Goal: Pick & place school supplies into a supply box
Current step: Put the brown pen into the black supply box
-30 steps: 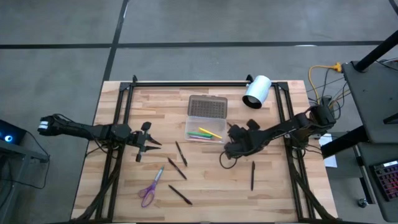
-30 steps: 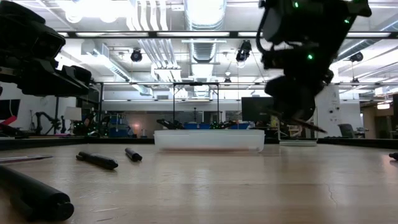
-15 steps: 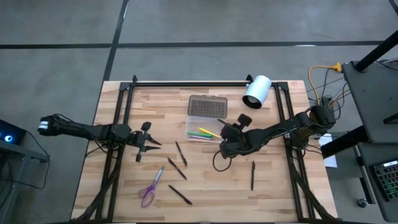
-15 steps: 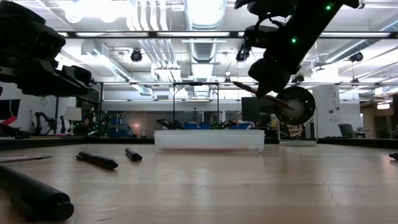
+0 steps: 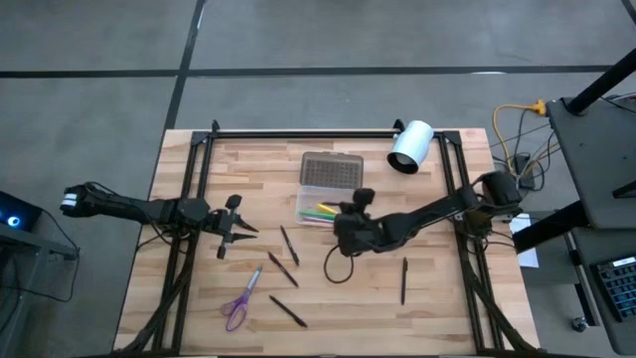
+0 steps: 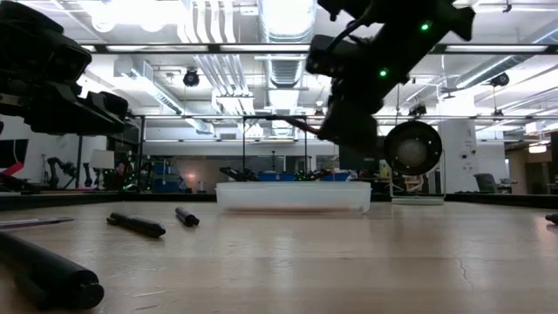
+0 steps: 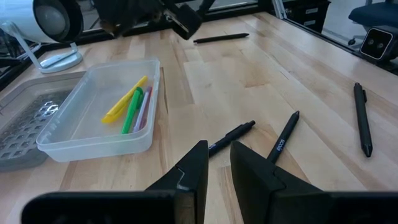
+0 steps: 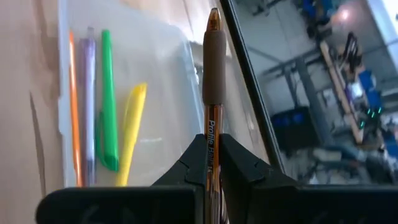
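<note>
- High view: The supply box (image 5: 328,189) lies open in the middle of the wooden tabletop (image 5: 447,308). Its dotted lid (image 5: 331,169) is folded back on the far side.
- The right tool (image 5: 345,229) hangs just by the box's near right corner. Its fingers are pressed tight on a brown pen.
- The left tool (image 5: 238,231) waits well to the left of the box, above the tabletop. It holds nothing.
- Black pens (image 5: 287,245) lie on the tabletop between the left tool and the box. One more black pen (image 5: 403,279) lies to the near right of the box.
- The purple scissors (image 5: 239,300) lie far from the box, toward the near left of the tabletop.
- A white cylinder (image 5: 409,146) lies just past the box's far right corner.
- Low view: The clear box (image 6: 294,195) sits flat on the tabletop. The right tool (image 6: 336,131) hangs above it, and the brown pen (image 6: 292,125) sticks out from it over the box.
- Left wrist view: The left tool (image 7: 216,163) has its fingers a little apart. A yellow pen (image 7: 126,99), a green pen (image 7: 133,110) and a lilac pen (image 7: 143,109) lie inside the box (image 7: 93,147).
- Right wrist view: The right tool (image 8: 210,153) pinches the brown pen (image 8: 212,74), which points out past the box's edge. An orange pen (image 8: 76,112) lies in the box (image 8: 161,81) next to the lilac one.
</note>
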Motion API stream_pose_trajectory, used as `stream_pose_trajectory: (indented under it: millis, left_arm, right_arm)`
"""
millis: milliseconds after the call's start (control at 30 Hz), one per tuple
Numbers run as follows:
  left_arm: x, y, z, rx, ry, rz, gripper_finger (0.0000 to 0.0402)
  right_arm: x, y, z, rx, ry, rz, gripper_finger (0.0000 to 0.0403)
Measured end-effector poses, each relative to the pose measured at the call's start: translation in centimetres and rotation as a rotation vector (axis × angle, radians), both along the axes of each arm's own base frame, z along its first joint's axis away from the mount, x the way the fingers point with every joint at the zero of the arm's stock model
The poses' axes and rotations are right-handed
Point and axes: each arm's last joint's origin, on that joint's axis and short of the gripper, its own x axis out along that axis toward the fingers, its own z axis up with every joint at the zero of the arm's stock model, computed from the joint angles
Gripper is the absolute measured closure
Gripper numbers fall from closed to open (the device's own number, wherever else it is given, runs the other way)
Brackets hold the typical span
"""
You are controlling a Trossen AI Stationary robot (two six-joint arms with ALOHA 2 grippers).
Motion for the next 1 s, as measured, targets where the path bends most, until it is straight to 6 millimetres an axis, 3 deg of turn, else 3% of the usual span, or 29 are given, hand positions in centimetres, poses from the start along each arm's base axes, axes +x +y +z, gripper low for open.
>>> stream_pose_trajectory:
  millis: [767, 1000]
  left_arm:
    - [0.00, 0.00, -0.01, 0.000, 0.000, 0.000, 0.0348]
    - [0.00, 0.00, -0.01, 0.000, 0.000, 0.000, 0.0348]
  right_arm:
    - [0.96, -0.13, -1.03, -0.025, 0.020, 0.038, 0.0388]
    - [1.00, -0.19, -1.05, 0.031, -0.042, 0.001, 0.0338]
